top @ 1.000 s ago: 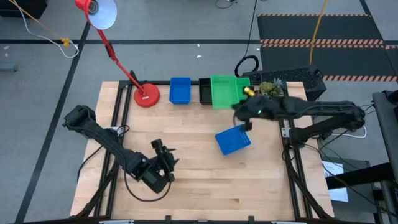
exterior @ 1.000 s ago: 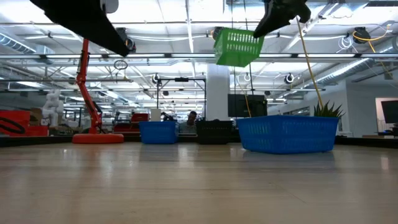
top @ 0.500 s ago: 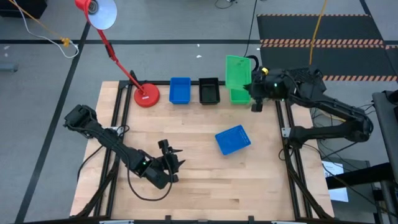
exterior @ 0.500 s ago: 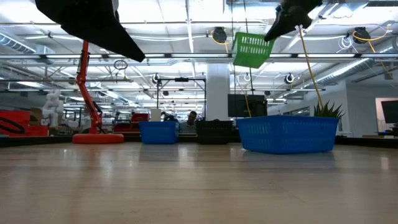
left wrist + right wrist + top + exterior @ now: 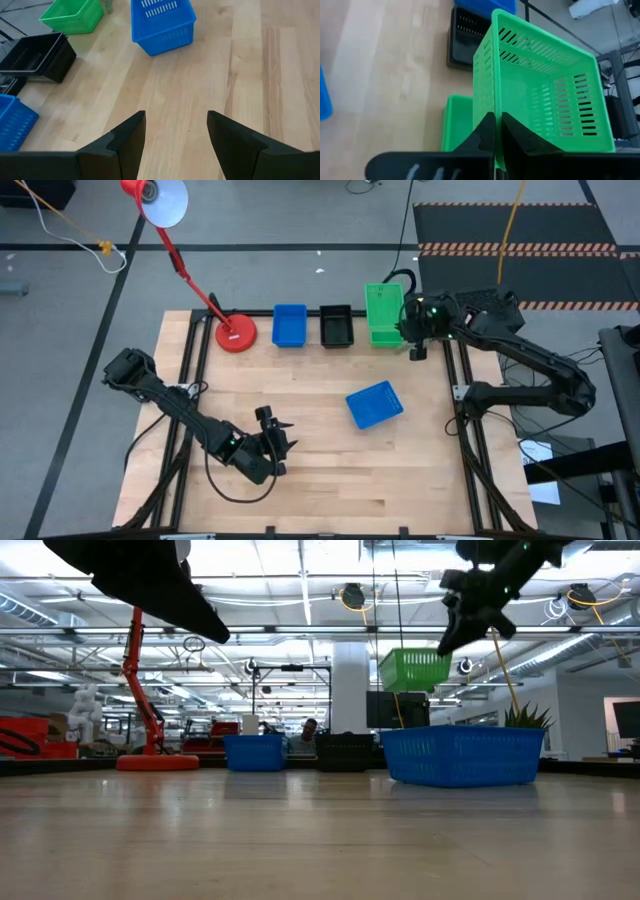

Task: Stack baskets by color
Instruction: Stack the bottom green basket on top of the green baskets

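The right gripper (image 5: 408, 332) is clamping a green basket (image 5: 382, 307) over the green stack (image 5: 456, 122) at the back — one blue basket (image 5: 375, 404) is lying mid-table, unstacked; the left gripper (image 5: 272, 432) is waiting, fingers apart.

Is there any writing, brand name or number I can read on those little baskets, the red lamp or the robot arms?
None can be read.
green basket held by the right gripper: slots only, no label.
loose blue basket: no label.
black basket: no label.
red lamp: no marking visible.
Background room in the low view: nothing legible.
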